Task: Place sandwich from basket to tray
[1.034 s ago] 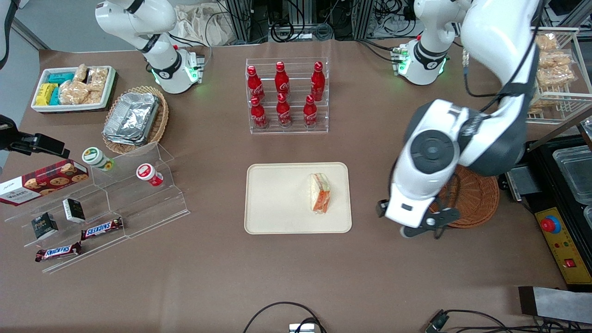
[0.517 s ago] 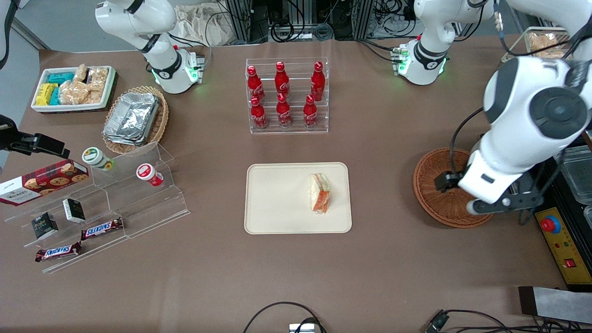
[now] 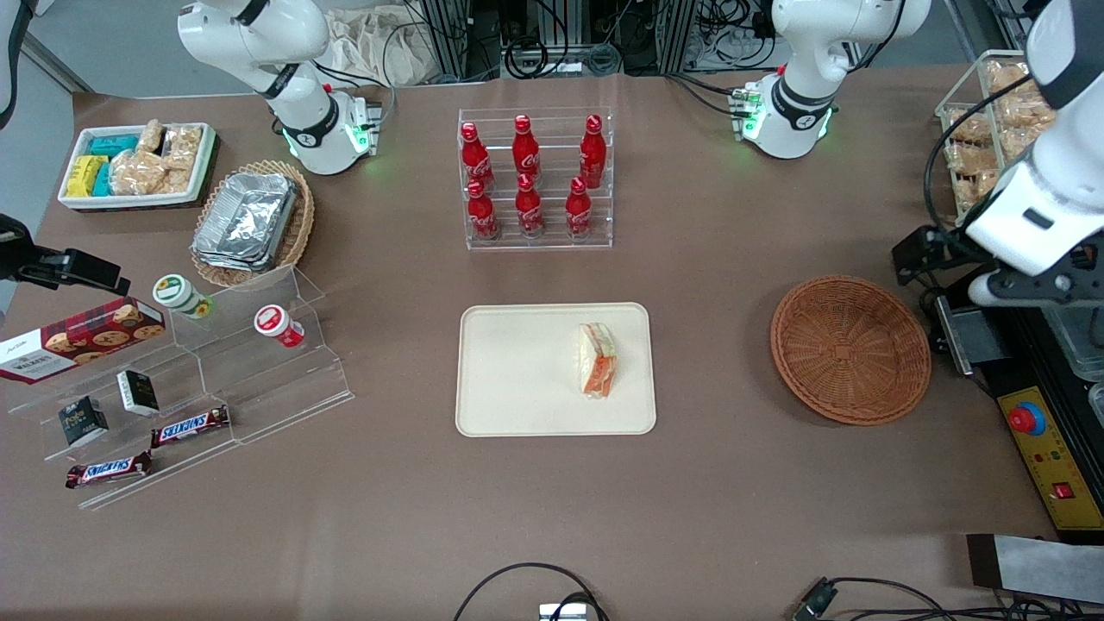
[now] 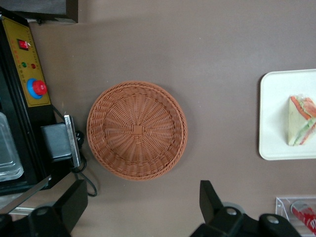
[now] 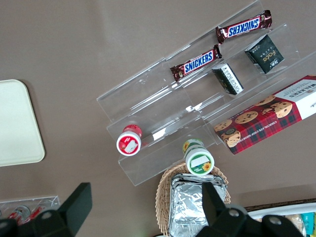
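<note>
The sandwich (image 3: 598, 360) is lying on the tray (image 3: 517, 371), well apart from the gripper (image 4: 143, 210), which is hanging high above the basket (image 3: 850, 349) with its 2 fingers (image 4: 211, 200) spread wide, holding nothing. The basket is sitting empty beside the tray.

A: Left arm, position?
B: Raised at the working arm's end of the bench, wrist above the bench edge, beside the basket (image 3: 850, 349) and off to its side.
A: Gripper (image 4: 140, 210)?
B: Pointing down, jaws spread wide with nothing between them, basket seen below.
</note>
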You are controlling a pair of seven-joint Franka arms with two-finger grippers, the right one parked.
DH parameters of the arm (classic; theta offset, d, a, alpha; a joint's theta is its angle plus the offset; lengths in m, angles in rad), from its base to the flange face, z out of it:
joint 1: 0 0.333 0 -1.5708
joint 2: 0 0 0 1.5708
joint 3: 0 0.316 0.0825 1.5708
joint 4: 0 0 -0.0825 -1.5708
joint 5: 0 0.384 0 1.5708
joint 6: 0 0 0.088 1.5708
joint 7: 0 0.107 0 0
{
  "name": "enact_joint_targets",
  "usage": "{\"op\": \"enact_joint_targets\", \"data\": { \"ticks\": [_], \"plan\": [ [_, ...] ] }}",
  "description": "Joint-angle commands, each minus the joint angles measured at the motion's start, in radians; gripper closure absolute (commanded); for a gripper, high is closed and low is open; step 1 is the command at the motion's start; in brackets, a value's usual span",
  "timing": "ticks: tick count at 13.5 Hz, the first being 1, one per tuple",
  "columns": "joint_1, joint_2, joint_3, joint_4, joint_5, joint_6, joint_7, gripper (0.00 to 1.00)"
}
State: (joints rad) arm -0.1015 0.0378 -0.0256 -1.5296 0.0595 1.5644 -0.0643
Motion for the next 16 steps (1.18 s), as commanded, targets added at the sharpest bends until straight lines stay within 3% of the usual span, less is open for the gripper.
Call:
{"op": "enact_joint_targets", "data": {
  "ticks": [1,16],
  "plan": [
    [-0.006,-0.081,0.009,-0.064,-0.017,-0.013,0.026,0.0],
    [-0.004,-0.029,0.01,0.011,-0.041,-0.064,0.018,0.0]
  ]
}}
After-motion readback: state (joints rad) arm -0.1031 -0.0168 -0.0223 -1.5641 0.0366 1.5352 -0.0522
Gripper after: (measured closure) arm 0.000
